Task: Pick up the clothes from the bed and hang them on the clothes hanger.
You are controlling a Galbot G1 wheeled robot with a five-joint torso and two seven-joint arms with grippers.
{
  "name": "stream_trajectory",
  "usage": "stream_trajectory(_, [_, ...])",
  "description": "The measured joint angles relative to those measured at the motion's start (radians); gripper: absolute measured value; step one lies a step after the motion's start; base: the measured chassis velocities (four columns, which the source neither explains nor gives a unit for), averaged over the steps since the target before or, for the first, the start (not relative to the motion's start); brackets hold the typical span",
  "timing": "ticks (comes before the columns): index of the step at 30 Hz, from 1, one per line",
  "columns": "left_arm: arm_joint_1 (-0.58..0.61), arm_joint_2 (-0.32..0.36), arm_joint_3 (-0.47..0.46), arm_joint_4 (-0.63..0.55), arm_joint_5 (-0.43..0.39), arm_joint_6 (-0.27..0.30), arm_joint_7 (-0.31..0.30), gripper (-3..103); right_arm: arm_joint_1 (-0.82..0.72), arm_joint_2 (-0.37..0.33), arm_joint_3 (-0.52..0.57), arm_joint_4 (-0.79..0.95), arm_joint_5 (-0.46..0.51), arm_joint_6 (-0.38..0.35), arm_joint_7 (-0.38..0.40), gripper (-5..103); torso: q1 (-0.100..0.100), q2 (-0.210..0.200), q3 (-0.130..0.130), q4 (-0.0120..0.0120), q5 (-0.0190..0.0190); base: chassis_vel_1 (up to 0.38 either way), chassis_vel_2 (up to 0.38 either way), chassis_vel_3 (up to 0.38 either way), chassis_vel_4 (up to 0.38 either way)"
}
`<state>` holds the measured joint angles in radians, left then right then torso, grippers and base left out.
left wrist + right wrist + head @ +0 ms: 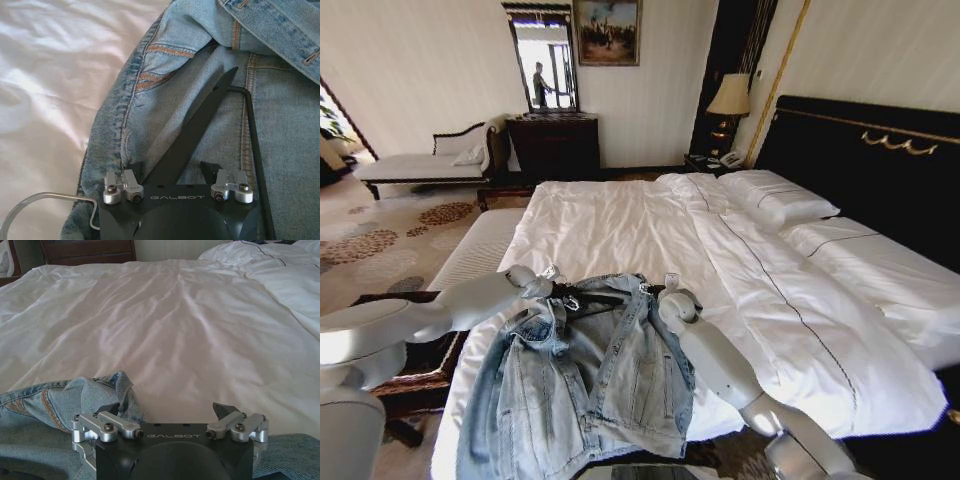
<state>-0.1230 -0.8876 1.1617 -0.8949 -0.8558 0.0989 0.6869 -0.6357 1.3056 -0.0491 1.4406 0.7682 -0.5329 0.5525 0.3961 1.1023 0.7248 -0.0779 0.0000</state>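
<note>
While the jacket (585, 380) is lying on the bed (650, 230), we are reaching with the left pincer (172, 170), spread apart astride the hanger (192, 132) running straight ahead; the right pincer (167, 412) is waiting, open.

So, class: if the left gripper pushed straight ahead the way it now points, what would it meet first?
The left gripper, fingers open, already straddles the black clothes hanger. Straight on it would probably run along that arm into the denim jacket near its collar, though depth is unclear.
</note>
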Motion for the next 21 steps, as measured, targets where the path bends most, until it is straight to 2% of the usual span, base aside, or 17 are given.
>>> stream_trajectory(2, [0.001,-0.001,-0.001,0.005,0.003,-0.003,0.0,65,0.0,0.001,-0.001,0.0,0.0,0.0,0.0,100,0.0,0.0,0.0,0.0,0.0,0.0,0.0,0.0,0.0])
stream_trajectory(5, [0.009,-0.002,-0.009,0.022,0.021,-0.019,0.003,48,0.0,0.002,-0.002,0.003,0.0,0.0,0.001,100,0.0,0.0,0.0,-0.0001,-0.0001,0.0,0.0,0.0,0.0])
stream_trajectory(7, [0.01,-0.001,-0.011,0.024,0.024,-0.021,0.003,48,-0.001,0.002,-0.003,0.004,0.0,0.0,0.001,100,0.0,0.0,0.0,-0.0001,-0.0001,0.0,0.0,0.0,0.0])
stream_trajectory(8, [0.011,0.004,-0.014,0.025,0.029,-0.024,0.003,41,-0.003,0.002,-0.005,0.006,0.0,0.0,0.001,100,0.0,0.0,0.0,-0.0001,-0.0001,0.0,0.0,0.0,0.0])
stream_trajectory(11, [0.011,0.01,-0.017,0.024,0.037,-0.028,0.003,38,-0.004,0.002,-0.005,0.007,0.0,0.0,0.001,100,0.0,0.0,0.0,0.0,0.0,0.0,0.0,0.0,0.0])
stream_trajectory(13, [0.01,0.015,-0.02,0.023,0.043,-0.03,0.003,31,-0.005,0.003,-0.007,0.008,0.0,0.0,0.001,100,0.0,0.0,0.0,0.0002,-0.0001,0.0,0.0,0.0,0.0])
stream_trajectory(16, [0.007,0.021,-0.023,0.02,0.047,-0.03,0.002,27,-0.006,0.006,-0.01,0.008,-0.001,-0.001,0.001,100,0.0,0.0,0.0,0.0,-0.0002,0.0,0.0,0.0,0.0])
stream_trajectory(21, [-0.004,0.035,-0.023,0.013,0.061,-0.041,0.002,27,-0.006,0.014,-0.018,0.004,-0.011,-0.001,-0.002,100,0.0,0.0,0.0,0.0002,-0.0002,0.0,0.0,0.0,0.0])
